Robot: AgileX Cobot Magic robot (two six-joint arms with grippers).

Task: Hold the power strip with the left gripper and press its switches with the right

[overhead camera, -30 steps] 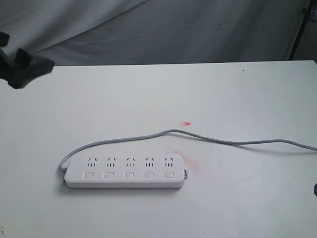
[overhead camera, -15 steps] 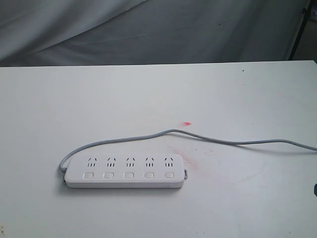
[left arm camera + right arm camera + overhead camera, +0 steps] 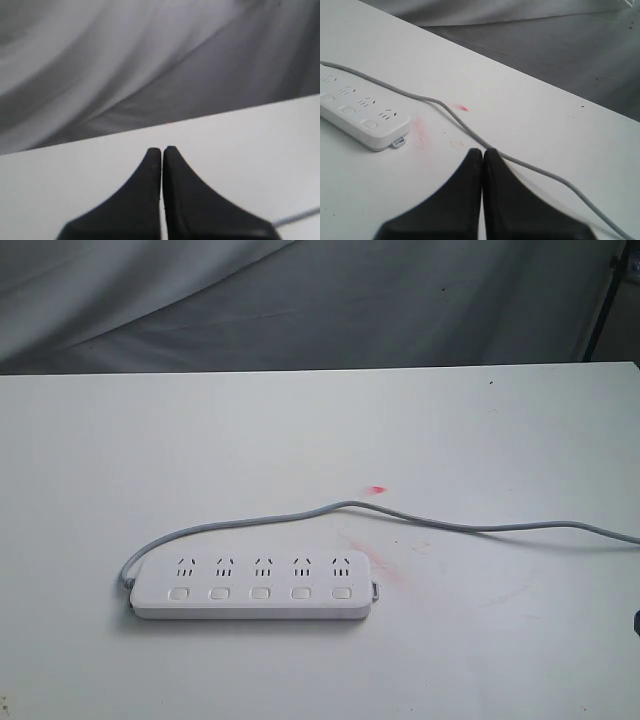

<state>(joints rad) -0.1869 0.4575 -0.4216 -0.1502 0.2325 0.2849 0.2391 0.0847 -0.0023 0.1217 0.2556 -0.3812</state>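
L pincer [image 3: 161, 150], R pincer [image 3: 482, 151] closed (strip [image 3: 255, 581] untouched).

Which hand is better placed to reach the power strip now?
Probably right: the right hand sits near one end of the power strip; the left hand faces mostly table and curtain.

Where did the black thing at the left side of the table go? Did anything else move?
The black two-fingered left claw has slipped out past the left edge of the outside camera's picture. Its fingers were apart before. Now they are pressed shut, holding nothing. The long flat white plastic power strip and its thin grey cord lie just where they were on the white table.
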